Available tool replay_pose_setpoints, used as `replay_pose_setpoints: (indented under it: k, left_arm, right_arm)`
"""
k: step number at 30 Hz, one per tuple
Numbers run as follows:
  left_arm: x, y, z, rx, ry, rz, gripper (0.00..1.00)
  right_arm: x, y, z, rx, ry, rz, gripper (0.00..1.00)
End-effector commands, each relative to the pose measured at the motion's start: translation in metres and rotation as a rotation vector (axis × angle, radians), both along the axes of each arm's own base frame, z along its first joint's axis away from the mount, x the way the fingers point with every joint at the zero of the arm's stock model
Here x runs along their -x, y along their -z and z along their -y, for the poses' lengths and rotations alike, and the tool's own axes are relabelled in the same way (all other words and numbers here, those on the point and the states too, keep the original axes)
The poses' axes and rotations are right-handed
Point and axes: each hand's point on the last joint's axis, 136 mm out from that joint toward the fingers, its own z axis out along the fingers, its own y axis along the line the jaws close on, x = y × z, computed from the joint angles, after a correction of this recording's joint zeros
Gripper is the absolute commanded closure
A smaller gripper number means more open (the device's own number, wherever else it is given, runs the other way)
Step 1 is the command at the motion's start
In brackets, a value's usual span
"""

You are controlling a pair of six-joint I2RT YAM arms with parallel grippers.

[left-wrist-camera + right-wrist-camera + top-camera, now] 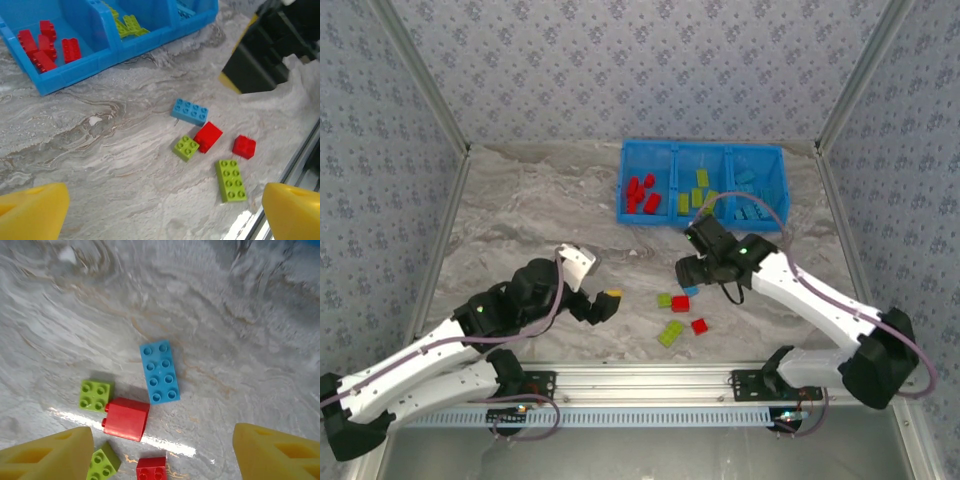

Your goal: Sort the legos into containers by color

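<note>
From above: five loose legos point(680, 303) clustered on the marbled worktop point(540, 200) between the two arms, well short of the blue bin point(623, 180) at the far side, with reds already in its left compartment point(655, 160), greens in the middle compartment point(690, 158) and blues in the right compartment point(770, 160). At the cluster's far edge, the right gripper point(688, 268), just beside the light blue brick point(690, 291); off to the cluster's left, the left gripper point(605, 303), near but farther from that brick. Through the left wrist camera: left fingers point(30, 210) spread wide and holding nothing, the cluster ahead and to the right, the blue brick at its far edge, a long green brick point(231, 180) at its near edge, the bin beyond. Through the right wrist camera: right fingers point(45, 457) likewise wide apart and empty, the blue brick lying flat on the worktop straight ahead of the gap, long axis running almost along the line of approach, long sides facing the two fingers. Close on its left, a red brick point(125, 418) at or nearly at its near corner, and a small green brick point(96, 395) beside that. By the look of it, the right arm's pick: a short advance and descent, closing across the brick's width, with the red neighbour the likeliest to be nudged.
</note>
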Motion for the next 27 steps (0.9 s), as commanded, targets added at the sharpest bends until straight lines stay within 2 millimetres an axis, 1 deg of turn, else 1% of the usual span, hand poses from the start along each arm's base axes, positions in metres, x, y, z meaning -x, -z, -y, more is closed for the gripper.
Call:
replay_pose_setpoints:
  k: [1,3,6,10,12,14,16,17,18,19,22,24,25,27]
  left_arm:
    - [0.007,-0.006,0.003,-0.071,0.118,0.095,0.01]
    - [0.007,-0.002,0.005,-0.083,0.136,0.104,0.01]
    - [0.006,0.005,0.010,-0.098,0.153,0.105,0.01]
    - [0.005,0.011,0.013,-0.112,0.157,0.090,0.01]
    - [0.003,0.014,0.013,-0.113,0.144,0.079,0.01]
    - [0.002,0.016,0.013,-0.105,0.129,0.071,0.01]
    - [0.002,0.018,0.014,-0.095,0.124,0.064,0.01]
    - [0.002,0.019,0.014,-0.090,0.121,0.060,0.01]
    - [0.002,0.020,0.014,-0.087,0.120,0.059,0.01]
    - [0.002,0.020,0.015,-0.083,0.119,0.058,0.01]
    - [0.002,0.018,0.016,-0.076,0.120,0.056,0.01]
    - [0.002,0.014,0.017,-0.067,0.125,0.060,0.01]
    - [0.002,0.012,0.018,-0.059,0.127,0.064,0.01]
    - [0.003,0.005,0.022,-0.028,0.140,0.071,0.01]
  right_arm:
    - [-0.002,0.023,0.001,0.090,0.020,-0.048,0.18]
    - [-0.007,0.037,-0.007,0.100,0.017,-0.071,0.17]
    - [-0.018,0.058,-0.021,0.083,0.007,-0.103,0.18]
    - [-0.031,0.086,-0.023,0.104,0.047,-0.147,0.26]
    - [-0.034,0.098,-0.021,0.118,0.068,-0.166,0.33]
    - [-0.036,0.107,-0.021,0.119,0.084,-0.179,0.44]
    - [-0.035,0.112,-0.021,0.115,0.087,-0.186,0.54]
    - [-0.034,0.113,-0.020,0.113,0.089,-0.192,0.59]
    - [-0.038,0.112,-0.024,0.096,0.092,-0.174,0.63]
    - [-0.039,0.112,-0.021,0.101,0.100,-0.171,0.67]
    - [-0.039,0.104,-0.015,0.111,0.123,-0.144,0.72]
    - [-0.043,0.091,-0.012,0.102,0.135,-0.101,0.74]
    - [-0.042,0.083,-0.008,0.108,0.140,-0.088,0.74]
    - [-0.045,0.063,-0.003,0.091,0.155,-0.037,0.75]
